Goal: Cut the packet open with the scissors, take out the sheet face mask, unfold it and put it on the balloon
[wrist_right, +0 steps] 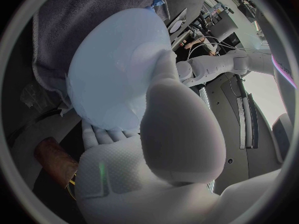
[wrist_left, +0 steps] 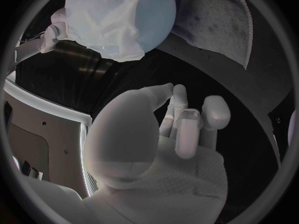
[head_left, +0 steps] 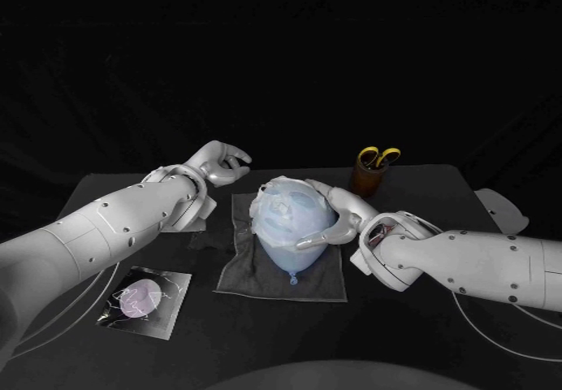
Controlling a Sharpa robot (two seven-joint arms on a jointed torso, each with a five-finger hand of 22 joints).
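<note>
1. Progress: cutting and unfolding look done; white sheet face mask (head_left: 281, 203) drapes pale blue rubber balloon (head_left: 293, 253) at the worktop's (head_left: 293, 333) middle.
2. My right hand (head_left: 339, 219) cups the balloon; my left hand (head_left: 222, 165) hovers curled, empty.
3. Smoothing remains, I judge.

This looks like a robotics lab or test cell, not a lived-in room. A black table (head_left: 451, 185) stands before a black cloth backdrop (head_left: 281, 73) that fills the whole background. The robot's white left arm (head_left: 105, 223) and right arm (head_left: 469, 260) reach over it, with thin cables (head_left: 490, 335) looping below. Props sit arranged as for a trial: a balloon (head_left: 287, 219) on a grey mat (head_left: 246, 276), scissors (head_left: 377, 156) upright in a brown cup (head_left: 370, 180), and a packet (head_left: 140, 299) set apart.
</note>
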